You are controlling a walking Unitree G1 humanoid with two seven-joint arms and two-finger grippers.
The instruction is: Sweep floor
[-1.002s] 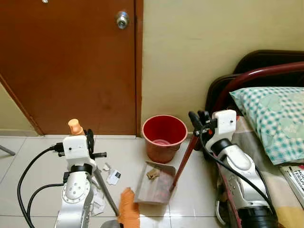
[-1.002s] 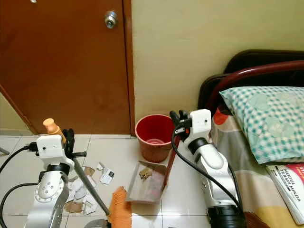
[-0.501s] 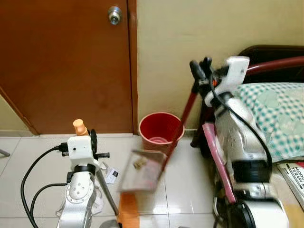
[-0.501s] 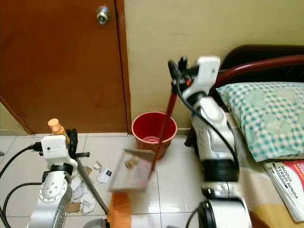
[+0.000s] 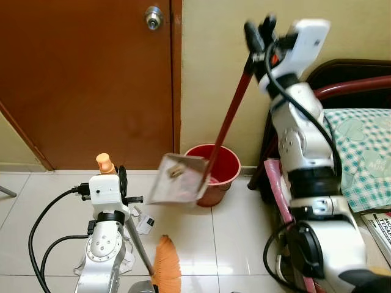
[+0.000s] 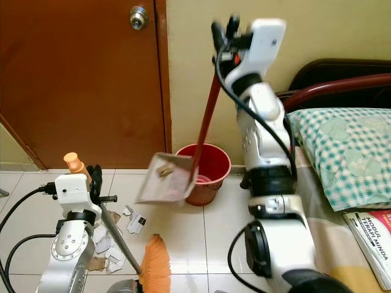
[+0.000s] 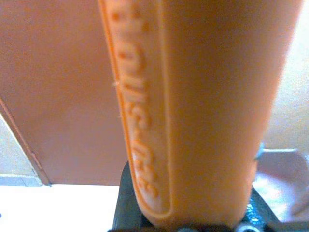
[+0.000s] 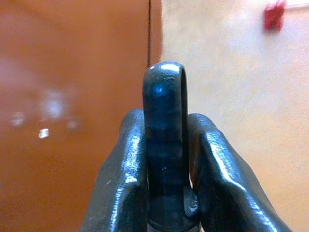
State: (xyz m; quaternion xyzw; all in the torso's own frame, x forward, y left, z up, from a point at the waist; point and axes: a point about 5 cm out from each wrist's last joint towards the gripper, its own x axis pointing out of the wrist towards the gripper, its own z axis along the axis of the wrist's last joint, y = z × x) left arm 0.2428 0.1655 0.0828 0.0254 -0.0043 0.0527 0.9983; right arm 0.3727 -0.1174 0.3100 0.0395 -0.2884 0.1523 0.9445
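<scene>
Right pincer (image 5: 259,29): raised high beside the wall, clamped on the black loop end of the dustpan's (image 5: 178,180) red handle; pan hung tilted in the air by the rim of the red bucket (image 5: 215,173), scraps inside it. Left pincer (image 5: 120,183): closed around the broom (image 5: 165,273) handle, orange bristles on the tiled floor (image 5: 238,244). Paper scraps (image 6: 104,249) lay beside the broom. Brown door (image 5: 85,79) behind.

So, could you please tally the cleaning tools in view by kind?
Broom: 1
Dustpan: 1
Bucket: 1
Total: 3
</scene>
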